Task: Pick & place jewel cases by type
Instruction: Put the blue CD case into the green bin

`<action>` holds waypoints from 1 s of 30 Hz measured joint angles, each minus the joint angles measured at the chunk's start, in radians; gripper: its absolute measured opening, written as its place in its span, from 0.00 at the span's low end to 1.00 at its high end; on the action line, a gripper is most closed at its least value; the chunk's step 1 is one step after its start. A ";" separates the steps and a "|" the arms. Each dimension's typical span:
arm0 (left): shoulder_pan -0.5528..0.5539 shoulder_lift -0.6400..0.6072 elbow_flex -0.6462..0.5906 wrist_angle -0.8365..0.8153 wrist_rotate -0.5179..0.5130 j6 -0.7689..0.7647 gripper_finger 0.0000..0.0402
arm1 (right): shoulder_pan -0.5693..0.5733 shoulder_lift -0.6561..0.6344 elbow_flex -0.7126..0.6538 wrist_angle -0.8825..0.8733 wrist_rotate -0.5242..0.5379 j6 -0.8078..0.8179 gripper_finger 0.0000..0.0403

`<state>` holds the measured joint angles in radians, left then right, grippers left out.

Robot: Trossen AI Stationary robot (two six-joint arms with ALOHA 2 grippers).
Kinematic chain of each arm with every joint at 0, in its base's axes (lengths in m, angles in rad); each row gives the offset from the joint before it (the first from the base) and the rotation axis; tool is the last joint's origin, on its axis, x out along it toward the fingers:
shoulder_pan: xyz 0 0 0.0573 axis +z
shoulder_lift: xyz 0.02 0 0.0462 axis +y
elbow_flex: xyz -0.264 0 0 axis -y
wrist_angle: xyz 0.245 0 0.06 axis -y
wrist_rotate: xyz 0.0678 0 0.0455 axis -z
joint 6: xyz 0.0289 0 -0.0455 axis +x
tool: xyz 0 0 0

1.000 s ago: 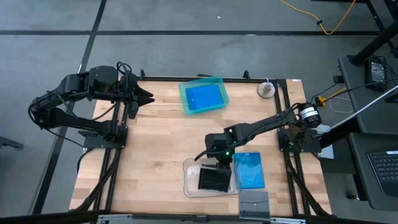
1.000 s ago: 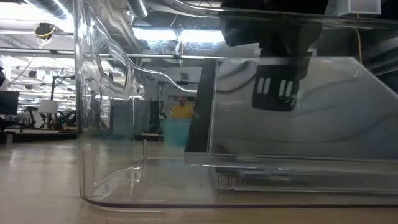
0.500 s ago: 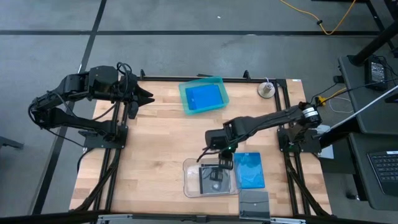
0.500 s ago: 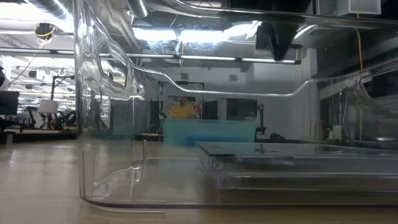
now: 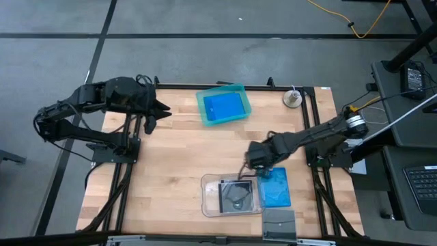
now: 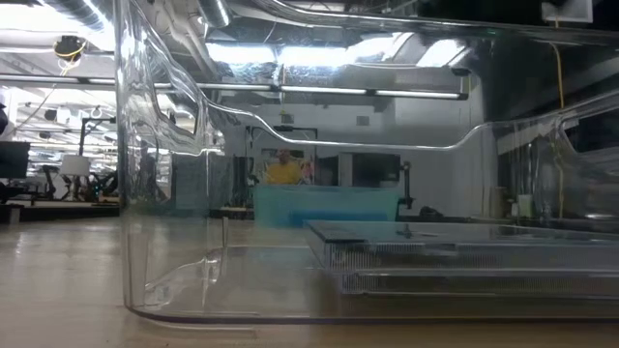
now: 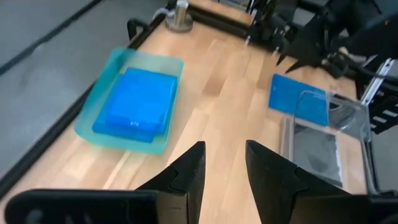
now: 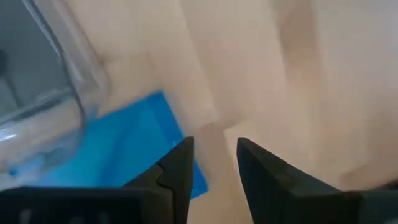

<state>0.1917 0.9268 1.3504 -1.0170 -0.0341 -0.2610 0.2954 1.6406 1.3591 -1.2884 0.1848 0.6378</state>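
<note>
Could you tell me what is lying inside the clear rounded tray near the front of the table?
A dark square jewel case showing a disc lies flat in the clear tray. Whether more cases lie under it cannot be seen from above.

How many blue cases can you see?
2 for sure: one in the teal tray at the back, blue case, and one on the table beside the clear tray, blue case. Stacked ones may hide.

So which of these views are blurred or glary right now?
Right wrist view: smeared, the blue case and clear tray have soft edges. Low view: looks through the tray wall, full of ceiling-light reflections and warping. Left wrist view: mildly soft. High view: evenly lit, sharp, no glare on the table.
</note>
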 joint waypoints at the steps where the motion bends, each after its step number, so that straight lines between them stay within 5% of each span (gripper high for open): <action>1: 0.000 0.000 -0.015 0.000 0.000 -0.010 0.27 | 0.008 -0.035 -0.067 0.038 -0.014 0.027 0.31; 12: 0.000 0.011 -0.107 0.155 -0.100 -0.037 0.25 | 0.032 -0.220 -0.600 0.588 -0.370 0.127 0.10; 15: 0.000 0.016 -0.118 0.219 -0.144 -0.070 0.25 | 0.032 -0.219 -0.650 0.623 -0.410 0.073 0.02; 30: -0.002 0.071 -0.137 0.362 -0.204 -0.230 0.25 | -0.147 -0.219 -0.679 0.626 -0.362 -0.231 0.03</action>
<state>0.1894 0.9974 1.2129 -0.6554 -0.2379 -0.4910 0.1484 1.4212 0.6797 -0.6624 -0.1773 0.4065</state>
